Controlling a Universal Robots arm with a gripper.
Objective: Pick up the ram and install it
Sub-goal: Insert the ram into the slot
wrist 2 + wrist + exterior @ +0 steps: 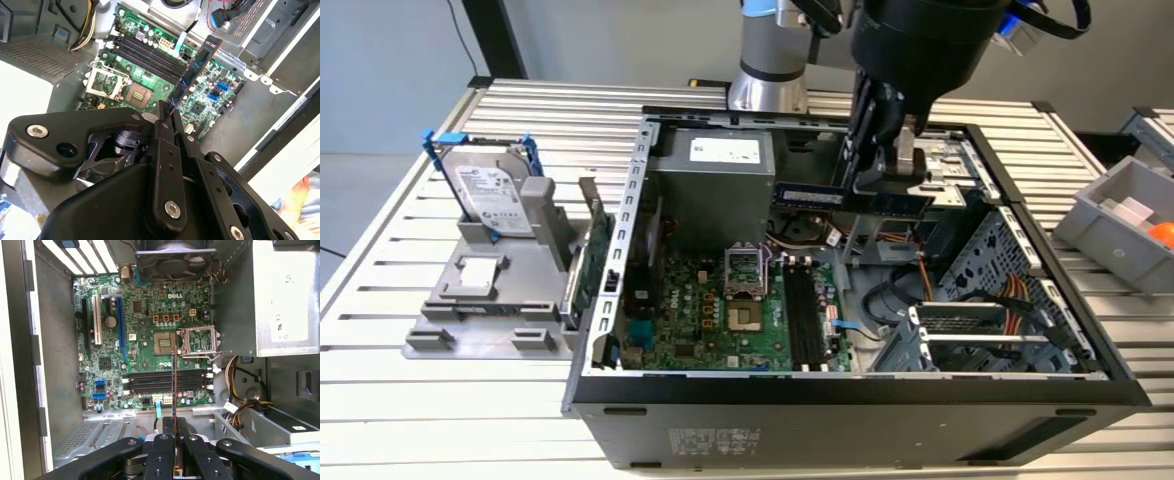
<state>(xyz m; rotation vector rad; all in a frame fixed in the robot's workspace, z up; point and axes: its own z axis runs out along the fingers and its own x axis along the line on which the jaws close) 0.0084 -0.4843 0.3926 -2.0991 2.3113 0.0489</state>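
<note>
**A:** Green-blue and thin, a single stick. Is that the ram point(807, 194)?

**B:** Yes, one ram. In the exterior view it hangs level above the open computer case point(854, 395), just beside the grey power supply box point(720, 185) and well clear of the board below.

**A:** And the gripper point(887, 190)?

**B:** One gripper, with its black fingers point(162, 450) pinched narrow on the ram. In the first wrist view the ram point(173, 380) shows edge-on, rising straight out of the gripper point(175, 432). In the second wrist view the ram point(197, 67) juts out at a slant from the gripper point(167, 112), but it is held near its middle.

**A:** How many slots on the motherboard point(150, 347)?

**B:** I count four long black slots point(165, 382), side by side, next to the one square processor socket point(165, 342). In the first wrist view the ram's edge crosses them at a right angle. It is apart from them and touches none.

**A:** What stands on the table point(454, 420)?

**B:** There is one case, around the middle. By the table's edge on the exterior view's left, one silver hard drive point(494, 185) stands upright in a blue-tabbed frame on one grey stand point(480, 300). One green card point(594, 250) stands on edge between that stand and the case wall. At the edge on the exterior view's right sits one grey bin point(1107, 215).
</note>
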